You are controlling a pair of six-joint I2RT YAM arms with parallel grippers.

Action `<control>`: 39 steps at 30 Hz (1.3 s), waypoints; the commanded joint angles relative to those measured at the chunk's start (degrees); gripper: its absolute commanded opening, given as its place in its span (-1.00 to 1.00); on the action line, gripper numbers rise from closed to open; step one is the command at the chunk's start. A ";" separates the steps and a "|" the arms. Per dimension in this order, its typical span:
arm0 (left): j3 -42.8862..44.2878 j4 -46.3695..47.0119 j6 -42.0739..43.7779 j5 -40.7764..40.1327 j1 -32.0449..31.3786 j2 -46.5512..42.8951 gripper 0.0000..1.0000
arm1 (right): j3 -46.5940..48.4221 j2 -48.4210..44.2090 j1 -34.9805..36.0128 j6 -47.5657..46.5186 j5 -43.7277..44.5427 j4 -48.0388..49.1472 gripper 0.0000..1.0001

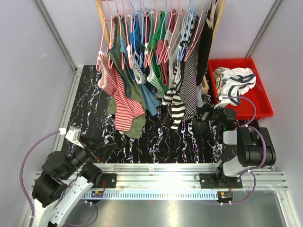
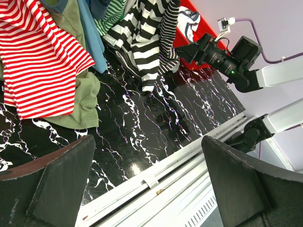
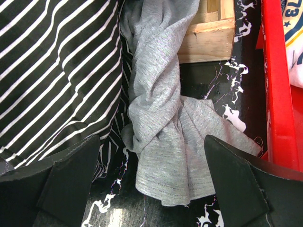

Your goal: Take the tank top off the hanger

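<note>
Removal unstarted: garments [image 1: 124, 101] on hangers [image 1: 105, 33], upper frame. Left fingers [image 2: 61, 179], right fingers [image 3: 66, 189] wide, empty; grey garment [image 3: 161, 142] before right.

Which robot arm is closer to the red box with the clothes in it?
Right. The right arm reaches up beside the red box; the left arm is far across the table.

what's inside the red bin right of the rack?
Crumpled white garments with dark trim, piled toward the left of the red bin. The floor beneath them is covered; piece count unclear.
</note>
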 commanded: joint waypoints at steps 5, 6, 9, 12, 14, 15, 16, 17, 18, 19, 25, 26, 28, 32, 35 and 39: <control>0.45 2.36 0.38 0.95 -0.29 -9.54 0.98 | 2.77 1.00 -3.98 -4.24 9.18 1.56 1.00; 0.54 2.27 0.29 0.95 -0.29 -9.46 0.98 | 2.77 0.91 -3.98 -4.33 9.19 1.56 0.99; 0.54 2.27 -0.23 1.12 -0.29 -9.46 0.98 | 2.77 1.00 -3.98 -4.24 9.10 1.56 0.99; 0.45 2.53 -0.76 1.47 -0.29 -9.46 0.98 | 2.77 1.00 -3.98 -4.24 9.10 1.65 0.99; 0.19 2.62 -1.20 1.47 -0.29 -9.46 0.98 | 2.77 0.91 -3.98 -4.24 9.10 1.56 1.00; 0.10 2.80 -1.38 1.56 -0.29 -9.46 0.98 | 2.77 1.00 -3.98 -4.24 9.18 1.65 0.99; -0.08 3.06 -1.55 1.65 -0.29 -9.46 0.98 | 2.77 1.00 -3.98 -4.24 9.10 1.56 0.99; -0.25 3.67 -1.99 1.82 -0.29 -9.46 0.98 | 2.77 1.00 -3.98 -4.24 9.10 1.65 0.99; -0.34 3.94 -2.34 1.91 -0.29 -9.46 0.98 | 2.77 1.00 -3.98 -4.24 9.10 1.56 0.99; -0.69 4.20 -2.43 2.00 -0.29 -9.46 0.98 | 2.77 1.00 -3.98 -4.24 9.10 1.65 0.99; -2.54 8.24 -3.66 2.09 -0.29 -9.37 0.98 | 2.77 1.00 -3.98 -4.33 9.10 1.65 1.00; -2.63 8.86 -3.49 2.18 -0.29 -9.28 0.98 | 2.77 1.00 -3.98 -4.24 9.10 1.56 1.00; -2.72 9.39 -3.31 1.92 -0.29 -9.19 0.98 | 2.77 0.91 -3.98 -4.24 9.10 1.65 1.00; -2.72 12.90 -3.57 2.09 -0.55 -6.40 0.98 | 2.77 0.91 -3.98 -4.24 9.10 1.56 1.00; -2.72 17.29 -2.79 3.84 -0.64 -1.83 0.98 | 2.77 1.00 -3.98 -4.24 9.10 1.56 1.00; -1.84 21.34 -1.56 4.20 -0.64 3.89 0.98 | 2.77 1.00 -3.98 -4.33 9.10 1.56 1.00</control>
